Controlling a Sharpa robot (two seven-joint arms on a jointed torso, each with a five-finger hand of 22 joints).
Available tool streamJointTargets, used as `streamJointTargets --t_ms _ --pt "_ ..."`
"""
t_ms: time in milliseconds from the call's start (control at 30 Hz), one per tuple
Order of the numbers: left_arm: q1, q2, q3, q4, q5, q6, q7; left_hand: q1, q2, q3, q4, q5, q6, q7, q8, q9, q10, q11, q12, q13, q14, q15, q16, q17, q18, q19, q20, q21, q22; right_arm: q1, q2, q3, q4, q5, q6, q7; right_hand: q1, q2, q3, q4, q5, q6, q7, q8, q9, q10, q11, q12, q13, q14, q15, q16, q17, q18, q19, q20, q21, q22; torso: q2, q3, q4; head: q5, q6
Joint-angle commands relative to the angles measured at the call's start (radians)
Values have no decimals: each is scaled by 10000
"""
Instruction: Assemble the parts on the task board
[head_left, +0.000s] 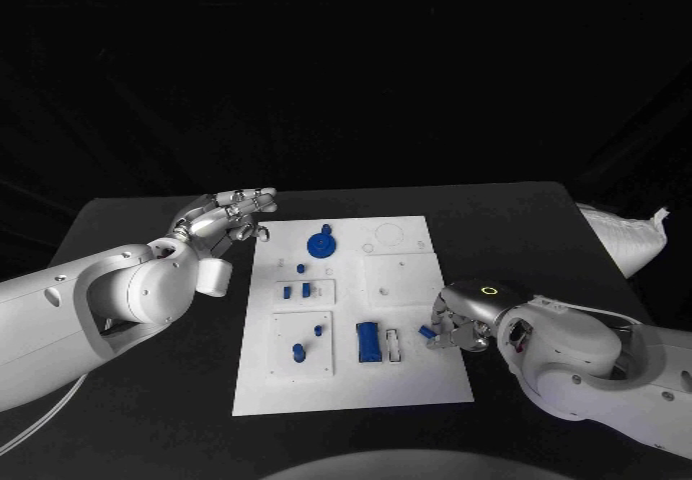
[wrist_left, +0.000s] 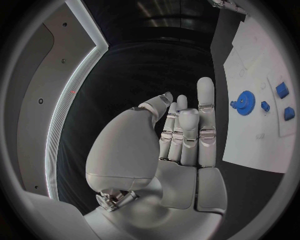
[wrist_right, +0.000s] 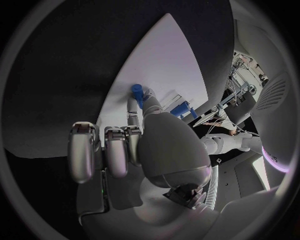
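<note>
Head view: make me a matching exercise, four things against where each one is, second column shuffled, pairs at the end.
Things:
1. blue gear
2. left hand
3. right hand
4. long blue block

Places:
A. at the task board's right edge, pinching a small blue part
B. on the board's far half
C. off the board, over the black table beyond its far left corner
D. on the board's near half, beside an empty slot

Pairs: 1-B, 2-C, 3-A, 4-D
</note>
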Motion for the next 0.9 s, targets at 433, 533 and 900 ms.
streamJointTargets --t_ms 433,533,900 --pt "4 7 4 28 31 171 60 -94 15 -64 -11 20 -72 19 46 5 -75 -4 67 16 -75 1 14 -14 180 -44 43 -66 -15 -180 141 -83 -176 -654 1003 -161 210 52 1020 -220 406 -18 -54 -216 -165 875 -150 -78 2122 944 -65 -38 2083 -16 217 -83 -23 191 -16 -4 -9 -32 -25" --pt "4 16 4 25 31 169 64 -94 15 -64 -11 20 -72 19 46 5 -75 -4 67 16 -75 1 14 -14 180 -44 43 -66 -15 -181 165 -83 -185 -702 1048 -171 95 -8 1269 -204 648 -1 -50 -253 -192 878 -158 -75 2126 946 -62 -35 2091 -16 223 -81 -20 203 -14 -4 4 -23 -27" --pt "4 32 3 17 31 158 69 -80 19 -58 -20 24 -76 16 51 5 -84 -5 78 17 -82 0 11 -25 181 -47 44 -68 -15 -182 189 -81 -97 -157 168 -219 -208 -11 2742 -223 1499 15 -54 -339 -229 900 -160 -32 2156 962 -66 4 2165 -35 266 -91 30 304 -1 -2 3 61 -23"
